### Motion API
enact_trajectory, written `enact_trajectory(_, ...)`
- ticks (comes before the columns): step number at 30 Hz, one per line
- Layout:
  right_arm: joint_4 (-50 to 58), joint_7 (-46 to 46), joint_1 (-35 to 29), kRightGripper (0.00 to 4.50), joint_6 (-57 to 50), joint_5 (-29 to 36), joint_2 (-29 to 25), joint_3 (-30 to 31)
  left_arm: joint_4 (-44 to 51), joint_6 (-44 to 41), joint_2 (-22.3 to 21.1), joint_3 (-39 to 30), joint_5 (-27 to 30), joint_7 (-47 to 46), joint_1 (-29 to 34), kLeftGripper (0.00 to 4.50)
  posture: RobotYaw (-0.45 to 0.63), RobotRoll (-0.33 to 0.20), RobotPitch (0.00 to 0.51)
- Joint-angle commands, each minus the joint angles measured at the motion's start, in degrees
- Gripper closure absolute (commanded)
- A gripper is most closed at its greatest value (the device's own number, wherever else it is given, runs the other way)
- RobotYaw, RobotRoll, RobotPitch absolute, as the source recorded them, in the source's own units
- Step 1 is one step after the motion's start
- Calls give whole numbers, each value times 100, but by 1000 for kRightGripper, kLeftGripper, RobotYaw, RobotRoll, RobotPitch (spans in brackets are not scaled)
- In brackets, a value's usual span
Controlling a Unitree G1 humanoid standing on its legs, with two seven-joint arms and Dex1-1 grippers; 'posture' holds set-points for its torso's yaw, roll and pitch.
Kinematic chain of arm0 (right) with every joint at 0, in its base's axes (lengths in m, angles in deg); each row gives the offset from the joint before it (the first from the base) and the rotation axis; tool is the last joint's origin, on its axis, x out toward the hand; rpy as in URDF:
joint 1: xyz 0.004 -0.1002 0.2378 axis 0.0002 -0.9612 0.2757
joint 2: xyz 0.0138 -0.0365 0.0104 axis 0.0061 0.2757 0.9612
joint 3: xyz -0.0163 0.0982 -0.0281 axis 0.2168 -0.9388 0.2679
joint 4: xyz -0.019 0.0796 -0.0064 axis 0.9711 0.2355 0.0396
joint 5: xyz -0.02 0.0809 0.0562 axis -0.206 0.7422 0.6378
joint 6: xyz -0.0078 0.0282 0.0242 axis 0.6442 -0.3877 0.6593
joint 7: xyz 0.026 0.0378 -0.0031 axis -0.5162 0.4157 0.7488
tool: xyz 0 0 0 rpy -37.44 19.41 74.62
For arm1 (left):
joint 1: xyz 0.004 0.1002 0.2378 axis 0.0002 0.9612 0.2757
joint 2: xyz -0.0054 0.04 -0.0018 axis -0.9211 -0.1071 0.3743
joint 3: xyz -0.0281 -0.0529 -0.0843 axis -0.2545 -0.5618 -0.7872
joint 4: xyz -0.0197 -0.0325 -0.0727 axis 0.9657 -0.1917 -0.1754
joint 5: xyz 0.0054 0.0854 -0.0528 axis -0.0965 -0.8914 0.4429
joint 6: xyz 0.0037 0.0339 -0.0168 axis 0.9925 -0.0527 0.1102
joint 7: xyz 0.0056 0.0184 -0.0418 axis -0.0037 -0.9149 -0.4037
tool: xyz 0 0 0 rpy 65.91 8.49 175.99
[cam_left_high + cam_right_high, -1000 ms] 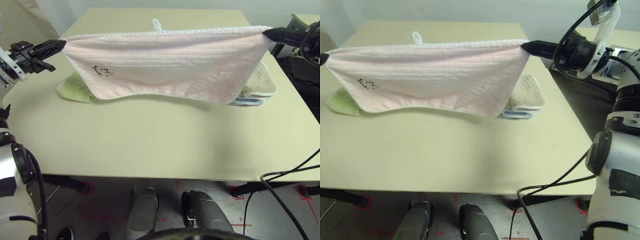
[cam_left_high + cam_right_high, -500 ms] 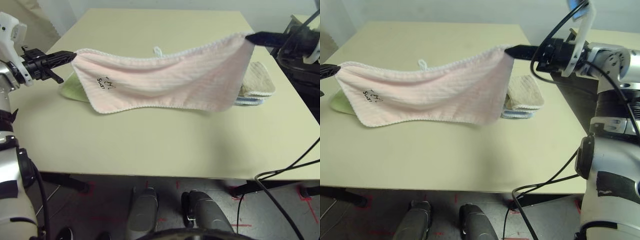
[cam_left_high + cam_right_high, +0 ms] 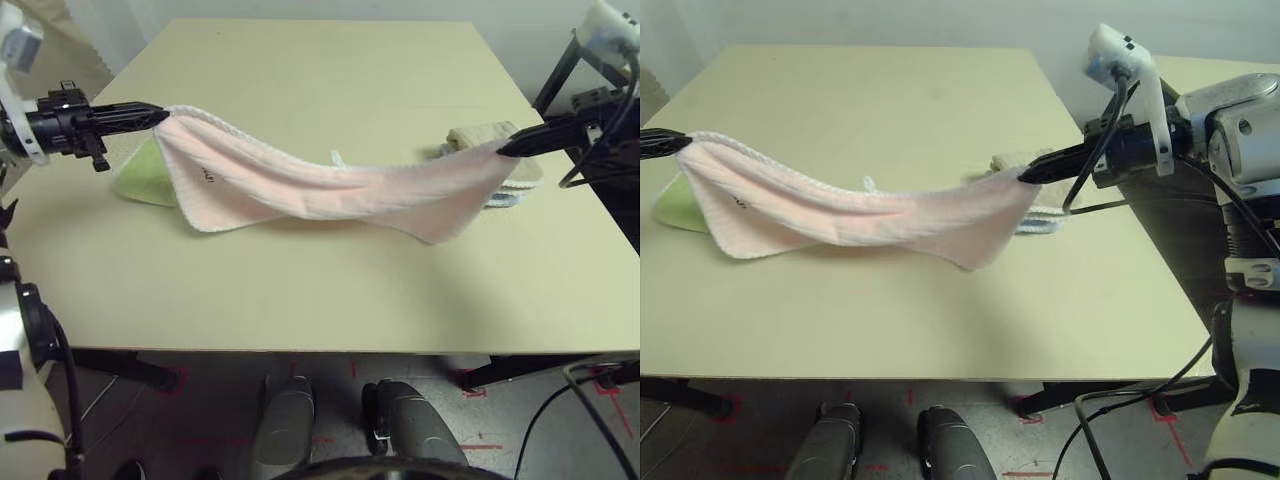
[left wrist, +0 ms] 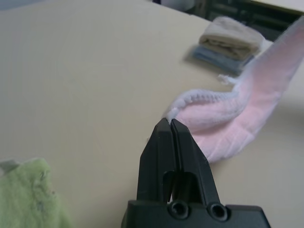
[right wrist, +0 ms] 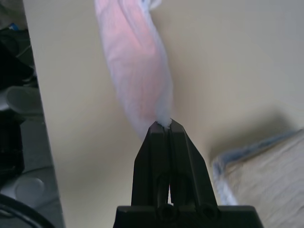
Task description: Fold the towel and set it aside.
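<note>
The pink towel (image 3: 330,192) is held up over the worktop (image 3: 300,300) by two corners. One corner is pinched in the left hand (image 3: 166,113) and one in the right hand (image 3: 502,150), and both hands are closed tight on the cloth. The towel sags in the middle like a swing, with its two loose corners hanging down toward the worktop's near edge. A white loop (image 3: 337,158) can be seen at the top edge of the towel. By the worktop's left edge, a green cloth (image 3: 147,176) is partly hidden behind the towel. Near the right edge, a beige folded towel (image 3: 1012,160) is set on a blue folded towel (image 3: 1040,226). The step in hand seems to be getting the towel ready to be laid down and folded; no neat fold is made yet. For the next move, the towel should probably be lowered evenly onto the worktop and spread flat. The held edge may need to be pulled straight first, or the cloth could land in a bunch.
</note>
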Motion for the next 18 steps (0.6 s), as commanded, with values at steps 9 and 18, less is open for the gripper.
enact_trajectory(9,-3032,-1621,1288,4500,2733,-1386,1214,-359,-2057,2021,588,319,-1259,-2166,-1473,4457,63,0,119)
enact_trajectory(18,-3416,-1178,1593,4500,3253,-1224,1075,-1092,-2258,2391,446,148,-1290,-1703,-1636,4457,35,0,122)
